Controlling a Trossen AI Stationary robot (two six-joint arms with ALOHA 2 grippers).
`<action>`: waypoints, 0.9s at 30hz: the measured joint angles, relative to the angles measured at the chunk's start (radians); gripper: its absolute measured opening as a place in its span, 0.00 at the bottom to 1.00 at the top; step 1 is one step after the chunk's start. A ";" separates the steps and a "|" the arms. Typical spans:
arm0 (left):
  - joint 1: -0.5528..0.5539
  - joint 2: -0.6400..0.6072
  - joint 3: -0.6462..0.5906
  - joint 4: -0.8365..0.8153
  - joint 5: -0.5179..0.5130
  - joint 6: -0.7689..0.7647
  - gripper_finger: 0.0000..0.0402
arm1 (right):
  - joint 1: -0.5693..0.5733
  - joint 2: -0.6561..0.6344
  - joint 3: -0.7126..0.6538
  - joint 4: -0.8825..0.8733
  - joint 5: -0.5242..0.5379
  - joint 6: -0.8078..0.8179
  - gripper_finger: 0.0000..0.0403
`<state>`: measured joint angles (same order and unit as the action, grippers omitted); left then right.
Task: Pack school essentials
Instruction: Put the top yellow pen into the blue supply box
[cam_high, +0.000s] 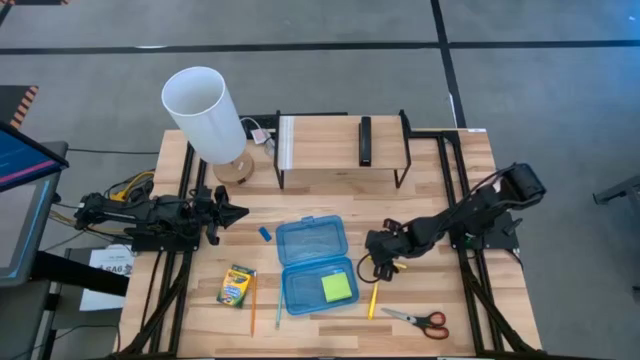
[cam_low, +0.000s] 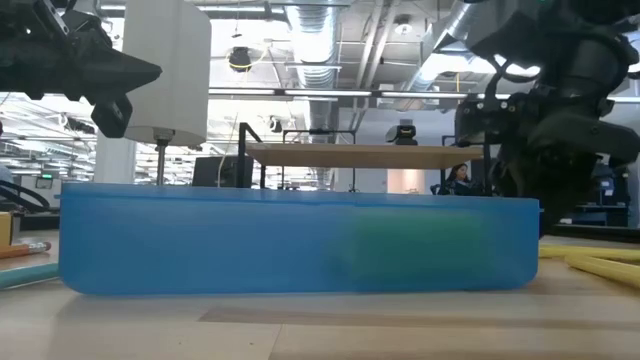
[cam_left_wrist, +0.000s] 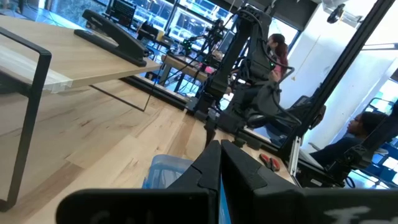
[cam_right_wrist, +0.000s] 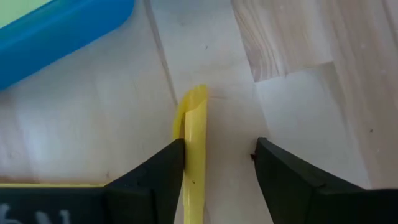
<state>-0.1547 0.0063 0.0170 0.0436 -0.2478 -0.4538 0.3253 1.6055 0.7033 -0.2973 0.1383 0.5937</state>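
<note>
Blue translucent case (cam_low: 300, 240) fills the low view, lying open on the counter (cam_high: 330, 200). Only the lime-green sticky-note pad (cam_high: 337, 287) is inside it. Outside it on the counter lie the crayon box (cam_high: 236, 285), an orange pencil (cam_high: 253, 305), a teal pencil, the blue eraser (cam_high: 265, 234), a yellow pencil (cam_right_wrist: 194, 155), a second yellow item and the red-handled scissors (cam_high: 420, 320). The right gripper (cam_right_wrist: 217, 162) hangs low over the yellow pencil, fingers apart, one finger against it. The left gripper (cam_left_wrist: 221, 165) waits closed and empty at the left edge. Judgement: packing is barely begun, one item in, seven left.
</note>
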 joint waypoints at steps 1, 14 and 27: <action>0.000 0.000 0.000 0.000 0.000 0.000 0.00 | 0.000 0.010 0.000 0.001 0.000 -0.001 0.53; 0.000 0.000 0.000 0.000 0.000 0.000 0.00 | 0.000 0.004 -0.005 -0.006 -0.014 -0.030 0.18; 0.000 0.000 0.000 -0.001 0.001 -0.001 0.00 | -0.001 -0.052 0.028 -0.090 -0.021 -0.051 0.02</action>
<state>-0.1546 0.0063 0.0170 0.0430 -0.2470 -0.4545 0.3244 1.5536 0.7308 -0.3868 0.1176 0.5430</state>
